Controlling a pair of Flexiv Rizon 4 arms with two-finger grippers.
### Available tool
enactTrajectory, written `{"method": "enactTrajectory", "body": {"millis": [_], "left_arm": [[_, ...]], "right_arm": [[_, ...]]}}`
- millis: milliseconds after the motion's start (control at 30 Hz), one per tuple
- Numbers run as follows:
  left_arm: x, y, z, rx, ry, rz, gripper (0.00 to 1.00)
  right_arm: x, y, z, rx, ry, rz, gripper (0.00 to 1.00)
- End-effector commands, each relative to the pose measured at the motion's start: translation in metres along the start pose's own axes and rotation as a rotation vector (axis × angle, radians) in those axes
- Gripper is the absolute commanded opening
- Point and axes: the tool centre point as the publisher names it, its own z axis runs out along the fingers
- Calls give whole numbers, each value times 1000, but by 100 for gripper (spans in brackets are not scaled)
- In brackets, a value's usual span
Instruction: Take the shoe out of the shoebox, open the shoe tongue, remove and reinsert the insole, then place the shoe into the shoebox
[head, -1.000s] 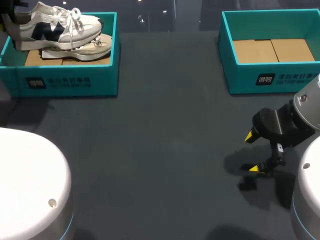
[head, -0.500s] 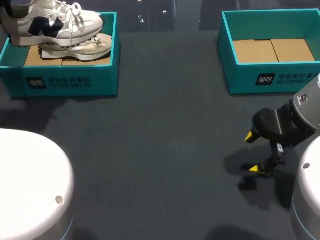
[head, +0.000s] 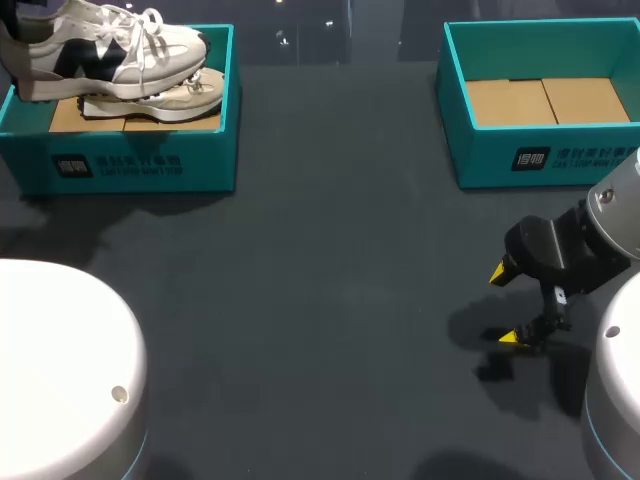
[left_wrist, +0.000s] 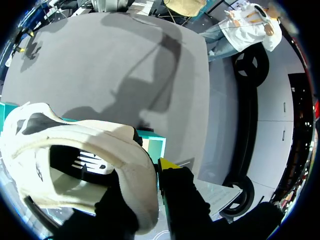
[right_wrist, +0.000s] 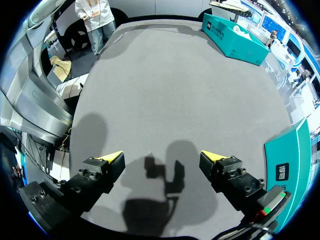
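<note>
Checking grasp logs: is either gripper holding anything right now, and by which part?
The left gripper holds the white shoe by its heel collar, one finger inside, one outside. The right gripper is open and empty.

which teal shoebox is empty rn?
The right shoebox: only bare cardboard floor inside. The left shoebox has a beige shoe lying in it.

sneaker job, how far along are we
Early. Nothing is finished. In hand: the left pincer grips the white sneaker by its heel, raised over the left shoebox. Left: opening it up, insole out and back, reboxing. The right pincer hangs open over the table.
</note>
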Motion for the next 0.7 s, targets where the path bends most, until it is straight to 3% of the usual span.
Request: {"method": "enactTrajectory", "body": {"millis": [33, 200, 700], "left_arm": [[5, -54, -18, -66, -12, 17, 0], [-4, -92, -26, -100, -17, 37, 0], [-72, -183, -35, -101, -3, 96, 0]], "right_arm": [[2, 0, 0, 2, -4, 0, 100], [2, 0, 0, 2, -4, 0, 100], [2, 0, 0, 2, -4, 0, 100]]}}
